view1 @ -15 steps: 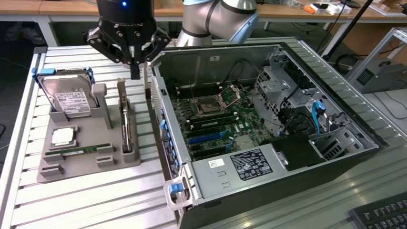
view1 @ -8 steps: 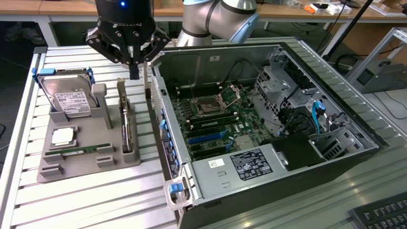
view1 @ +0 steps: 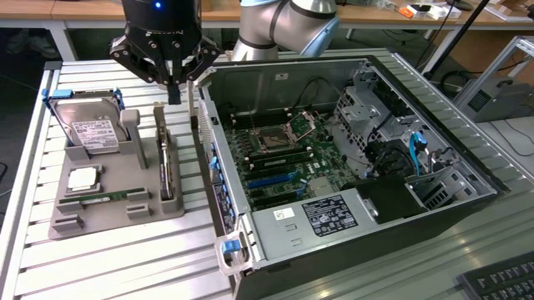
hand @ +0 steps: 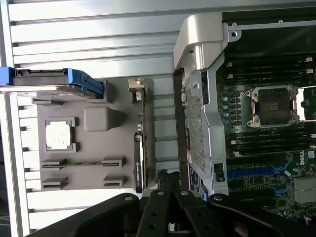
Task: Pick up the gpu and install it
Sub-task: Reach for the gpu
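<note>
Overhead, closed pincer (view1: 174, 98) above gpu (view1: 165, 159).

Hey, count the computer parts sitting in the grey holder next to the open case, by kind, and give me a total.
Hard drive: 1
Processor chip: 1
RAM stick: 1
gpu: 1
Total: 4, all in the grey holder.
</note>
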### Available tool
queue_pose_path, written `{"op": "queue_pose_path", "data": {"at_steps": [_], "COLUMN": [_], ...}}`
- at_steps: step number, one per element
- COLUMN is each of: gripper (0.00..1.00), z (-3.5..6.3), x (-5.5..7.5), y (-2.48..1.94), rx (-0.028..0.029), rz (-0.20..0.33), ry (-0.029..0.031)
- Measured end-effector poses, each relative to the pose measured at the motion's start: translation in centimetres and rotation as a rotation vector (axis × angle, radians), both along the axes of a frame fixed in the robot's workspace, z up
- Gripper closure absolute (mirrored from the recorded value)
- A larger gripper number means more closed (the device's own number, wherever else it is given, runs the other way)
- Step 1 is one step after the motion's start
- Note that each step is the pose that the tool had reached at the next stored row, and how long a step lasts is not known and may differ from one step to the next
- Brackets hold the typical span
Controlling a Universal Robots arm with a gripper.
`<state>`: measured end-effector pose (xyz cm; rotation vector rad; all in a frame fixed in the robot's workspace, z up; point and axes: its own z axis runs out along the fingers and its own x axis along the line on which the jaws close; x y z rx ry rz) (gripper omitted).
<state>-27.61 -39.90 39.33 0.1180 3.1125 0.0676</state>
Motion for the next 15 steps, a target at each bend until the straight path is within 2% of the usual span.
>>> {"op": "queue_pose_path", "data": {"at_steps": [15], "gripper": [0.89], "z": [0.0], "x": [-0.77], "y": [0.0], "rx": [0.0], "rz": [0.0], "ry": [-0.0001]}}
